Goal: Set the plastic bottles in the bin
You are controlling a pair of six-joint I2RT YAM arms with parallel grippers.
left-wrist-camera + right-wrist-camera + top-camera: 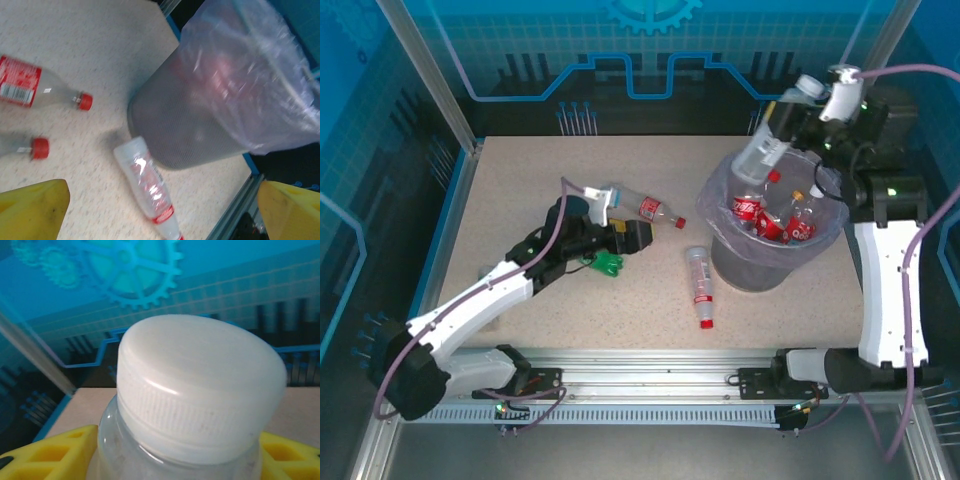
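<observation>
The right fingers are closed on the neck of a white-capped bottle, one yellow finger on each side just under the cap. In the top view this clear bottle hangs tilted above the far rim of the bin, cap up and away from the arms.

The left fingers stand wide apart and hold nothing. They hover over the surface near its middle, pointed towards the bin.

Between them, further off, a crumpled bottle lies on its side on the surface, its base just beside the bin's grey mesh wall and its red cap towards the near edge. To its left lies a red-labelled bottle with a red cap, and below that the neck of another red-capped bottle shows at the picture's edge. A green bottle lies close against the left arm.

The bin stands at the right of the surface, lined with a crinkly lavender bag. Several red-labelled bottles in the bin are piled inside.
</observation>
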